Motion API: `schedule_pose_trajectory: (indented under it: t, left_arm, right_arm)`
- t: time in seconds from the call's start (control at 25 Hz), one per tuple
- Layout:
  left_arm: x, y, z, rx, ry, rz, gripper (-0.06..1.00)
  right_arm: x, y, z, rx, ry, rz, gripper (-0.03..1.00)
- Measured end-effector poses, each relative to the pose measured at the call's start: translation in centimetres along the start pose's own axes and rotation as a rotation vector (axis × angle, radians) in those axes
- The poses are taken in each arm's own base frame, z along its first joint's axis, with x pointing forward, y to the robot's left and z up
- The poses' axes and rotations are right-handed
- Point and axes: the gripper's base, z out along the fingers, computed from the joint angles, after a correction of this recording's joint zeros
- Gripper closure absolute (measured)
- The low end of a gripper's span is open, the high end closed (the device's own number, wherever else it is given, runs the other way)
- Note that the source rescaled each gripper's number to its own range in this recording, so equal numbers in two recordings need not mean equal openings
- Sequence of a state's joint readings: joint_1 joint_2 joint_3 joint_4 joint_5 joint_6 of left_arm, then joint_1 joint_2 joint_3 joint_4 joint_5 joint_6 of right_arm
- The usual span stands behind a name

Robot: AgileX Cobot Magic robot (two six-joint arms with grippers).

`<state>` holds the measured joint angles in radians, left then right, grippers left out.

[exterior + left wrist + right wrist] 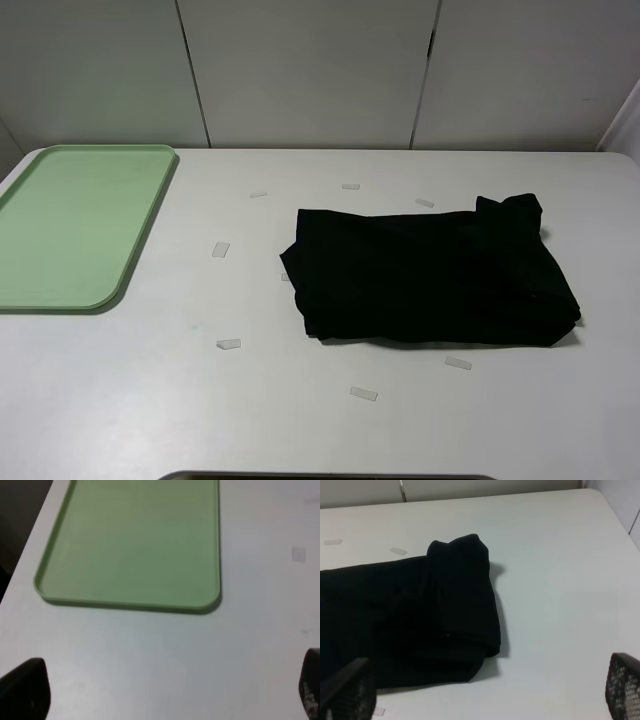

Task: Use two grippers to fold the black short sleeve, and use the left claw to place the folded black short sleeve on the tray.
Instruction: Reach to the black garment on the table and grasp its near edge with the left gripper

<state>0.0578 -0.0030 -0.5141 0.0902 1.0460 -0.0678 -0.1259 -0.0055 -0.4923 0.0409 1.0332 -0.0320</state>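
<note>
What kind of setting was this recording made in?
Probably a lab or test bench rather than a home: a bare white table with small tape markers stuck on it, plain pale wall panels behind, and only a green tray and a black shirt laid out.

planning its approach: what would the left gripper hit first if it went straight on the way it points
The left gripper would probably meet bare table short of the tray; depth unclear.
</note>
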Motion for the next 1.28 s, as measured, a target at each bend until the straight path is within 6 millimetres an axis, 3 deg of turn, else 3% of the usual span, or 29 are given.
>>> schedule_pose_trajectory:
  t: [0.4, 0.6, 0.76, 1.0, 1.28]
  left_arm:
    - [-0.6, -0.3, 0.3, 0.021, 0.052, -0.017, -0.05]
    - [-4.3, -0.5, 1.1, 0.014, 0.175, -0.014, -0.05]
    - [-8.2, -1.0, 3.0, 0.029, 0.290, -0.020, -0.05]
    - [-12.4, -2.2, 8.4, 0.084, 0.454, -0.056, -0.05]
    - [-14.5, -5.3, 16.0, 0.155, 0.566, 0.031, -0.05]
  right_arm:
    - [0.0, 0.0, 0.0, 0.000, 0.000, 0.001, -0.03]
    - [0.0, 0.0, 0.0, 0.000, 0.000, 0.001, -0.03]
    - [0.0, 0.0, 0.0, 0.000, 0.000, 0.001, -0.03]
    - [0.0, 0.0, 0.0, 0.000, 0.000, 0.001, -0.03]
    - [0.0, 0.0, 0.0, 0.000, 0.000, 0.001, -0.03]
